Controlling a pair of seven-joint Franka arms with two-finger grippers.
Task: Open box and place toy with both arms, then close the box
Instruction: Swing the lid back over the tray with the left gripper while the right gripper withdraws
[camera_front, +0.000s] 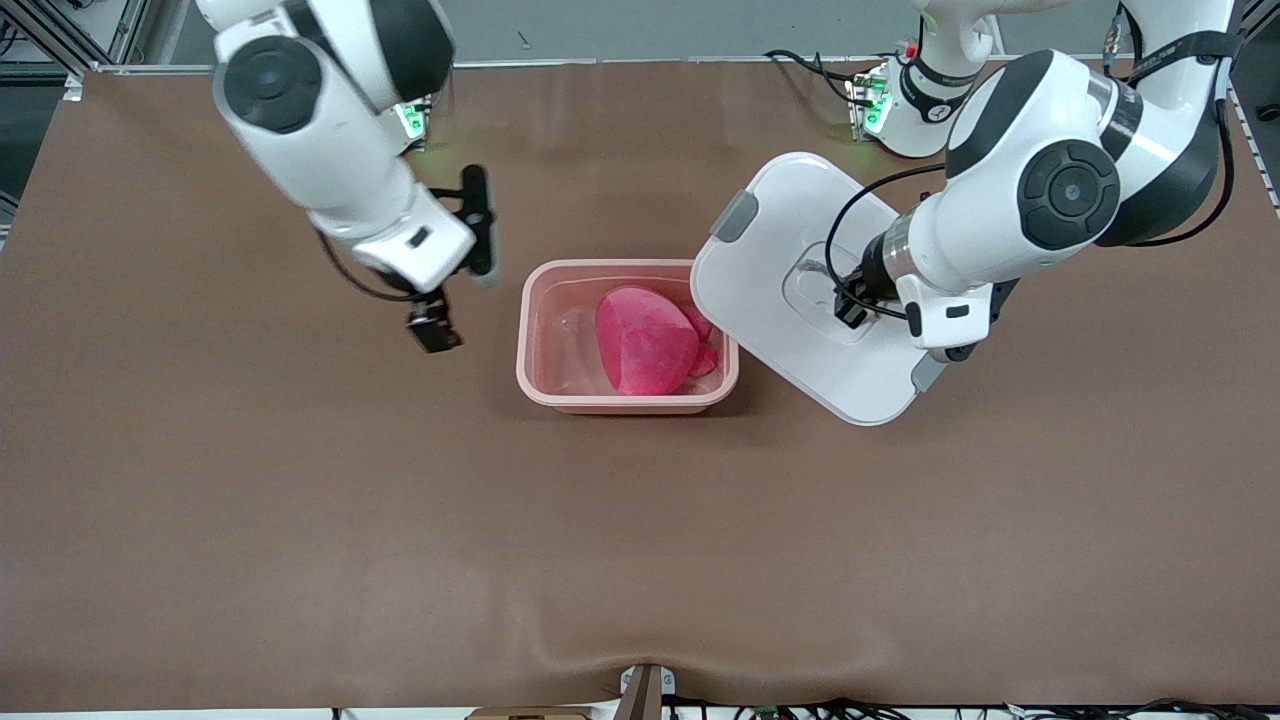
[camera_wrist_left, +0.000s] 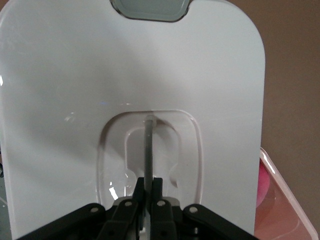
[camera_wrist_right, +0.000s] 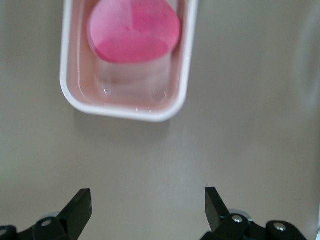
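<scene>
The pale pink box (camera_front: 627, 338) sits open at the frame's centre on the brown table (camera_front: 300, 520), the hot-pink plush toy (camera_front: 646, 340) inside it. The left tool (camera_front: 850, 305) is clamped on the clear handle (camera_wrist_left: 149, 150) of the white lid (camera_front: 790, 290), which overlaps the box's rim. The right tool (camera_wrist_right: 148, 207) hangs with fingers apart over the table beside the box.

Left pincer (camera_wrist_left: 148, 196) tight on clear handle (camera_wrist_left: 149, 150) of white lid (camera_wrist_left: 75, 90), pink box (camera_wrist_left: 290, 200) beside.
</scene>
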